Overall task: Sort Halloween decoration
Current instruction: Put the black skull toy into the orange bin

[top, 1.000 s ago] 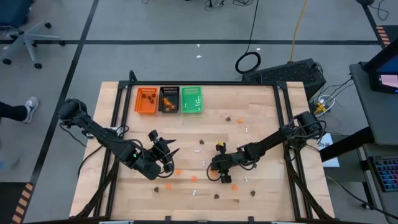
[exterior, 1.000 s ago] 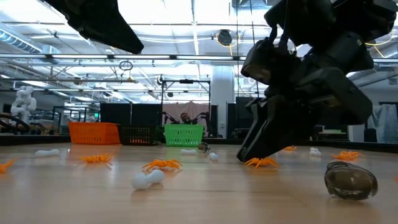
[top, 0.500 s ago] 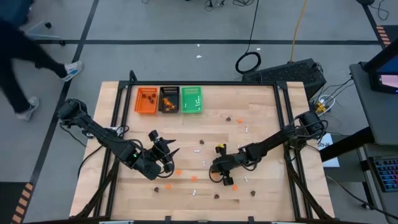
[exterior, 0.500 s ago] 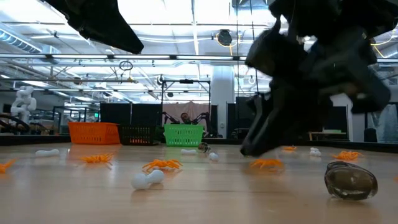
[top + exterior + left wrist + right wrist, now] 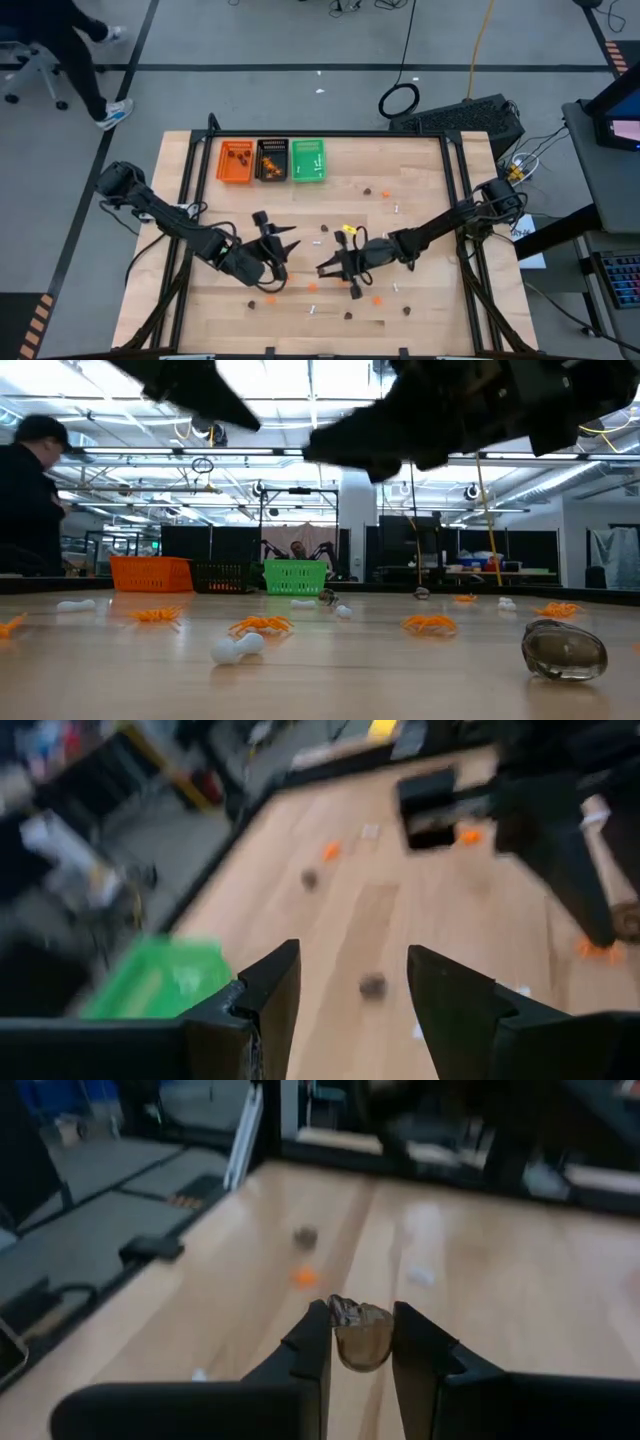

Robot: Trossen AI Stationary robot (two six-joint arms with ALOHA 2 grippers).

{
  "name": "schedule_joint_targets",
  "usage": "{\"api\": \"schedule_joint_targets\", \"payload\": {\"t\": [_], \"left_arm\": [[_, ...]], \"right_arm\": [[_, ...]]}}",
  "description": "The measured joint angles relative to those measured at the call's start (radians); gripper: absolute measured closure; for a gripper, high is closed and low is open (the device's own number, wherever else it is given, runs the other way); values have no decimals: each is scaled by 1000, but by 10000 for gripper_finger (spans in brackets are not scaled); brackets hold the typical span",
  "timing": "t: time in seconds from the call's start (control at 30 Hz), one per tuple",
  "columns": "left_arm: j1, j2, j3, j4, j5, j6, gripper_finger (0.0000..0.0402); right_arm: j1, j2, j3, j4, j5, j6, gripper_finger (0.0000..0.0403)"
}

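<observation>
Small orange spiders, white bones and dark brown blobs lie scattered on the wooden table. My right gripper hangs above the middle of the table, shut on one brown blob. My left gripper is just to its left, raised and open, with nothing between its fingers. A loose brown blob on the table shows beyond them. My right gripper pinches the brown blob's two opposite sides between its two fingertips. The fingers reach out nearly level toward the table's left. The blob is lifted clear of the table.
Three small trays stand in a row at the far left: orange, black, green, each with pieces in it. More pieces lie around the near middle. A person walks beyond the table's left side.
My right gripper has risen from the table beside an orange spider, tipped up to nearly level and gone a little toward the table's left. My left gripper has shifted slightly toward the right and rolled. A person has walked past beyond the table's left.
</observation>
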Motion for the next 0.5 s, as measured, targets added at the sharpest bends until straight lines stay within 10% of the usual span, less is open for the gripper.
{"api": "schedule_joint_targets", "payload": {"t": [0.23, 0.5], "left_arm": [[-2, 0, 0, 306, 199, 340, 214], [-25, 14, 0, 292, 294, 648, 162]], "right_arm": [[-23, -1, 0, 95, 1, -45, 353], [-48, -1, 0, 143, 1, -44, 353]]}}
